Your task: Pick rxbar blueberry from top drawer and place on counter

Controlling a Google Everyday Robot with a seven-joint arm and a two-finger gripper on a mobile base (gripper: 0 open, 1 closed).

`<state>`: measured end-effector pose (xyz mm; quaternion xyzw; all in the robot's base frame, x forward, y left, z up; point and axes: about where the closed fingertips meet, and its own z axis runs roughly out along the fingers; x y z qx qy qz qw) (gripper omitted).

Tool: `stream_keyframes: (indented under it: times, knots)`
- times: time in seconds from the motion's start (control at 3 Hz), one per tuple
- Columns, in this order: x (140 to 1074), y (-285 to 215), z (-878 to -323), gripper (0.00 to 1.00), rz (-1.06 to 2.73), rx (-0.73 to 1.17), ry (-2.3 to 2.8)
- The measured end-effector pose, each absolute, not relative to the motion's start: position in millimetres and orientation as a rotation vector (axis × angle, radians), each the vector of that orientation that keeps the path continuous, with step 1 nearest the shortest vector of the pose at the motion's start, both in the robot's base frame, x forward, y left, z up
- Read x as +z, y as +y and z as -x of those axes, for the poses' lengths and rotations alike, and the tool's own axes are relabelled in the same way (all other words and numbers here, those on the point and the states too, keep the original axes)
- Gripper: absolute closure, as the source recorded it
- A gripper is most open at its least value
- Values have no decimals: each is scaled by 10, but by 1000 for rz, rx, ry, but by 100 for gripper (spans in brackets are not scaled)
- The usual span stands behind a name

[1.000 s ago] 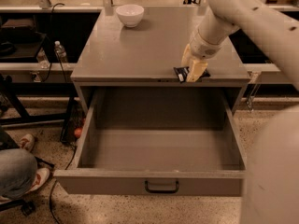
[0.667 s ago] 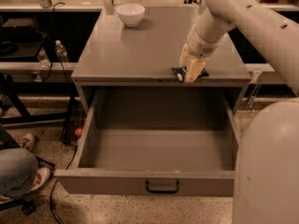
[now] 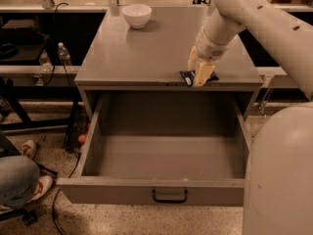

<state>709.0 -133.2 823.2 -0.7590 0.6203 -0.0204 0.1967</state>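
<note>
The rxbar blueberry (image 3: 186,77), a dark flat bar, rests on the counter (image 3: 146,53) right at its front edge, right of centre. My gripper (image 3: 198,73) points down onto it and is opening over it, and its cream fingers (image 3: 204,72) hide the bar's middle. The top drawer (image 3: 156,192) stands pulled fully open below the counter. Its inside shows only bare grey floor, and its dark loop handle (image 3: 169,196) is at the front centre.
A white bowl (image 3: 136,14) sits at the counter's back left. My arm reaches in from the upper right, and my base (image 3: 279,180) fills the lower right. A person's leg and shoes (image 3: 19,173) are at the lower left. A water bottle (image 3: 63,55) stands left of the cabinet.
My gripper has shifted very slightly left along the counter's front edge, with the bar still under it. The drawer has not moved.
</note>
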Motion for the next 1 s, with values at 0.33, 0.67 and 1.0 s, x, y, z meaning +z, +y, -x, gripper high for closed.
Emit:
stream_keyframes:
  times: [0.33, 0.67, 1.0]
  knots:
    - [8232, -1331, -7090, 28, 2126, -57, 1737]
    - [8208, -1321, -7091, 0, 2129, -53, 1737]
    - [8220, -1374, -7076, 0, 2117, -65, 1755]
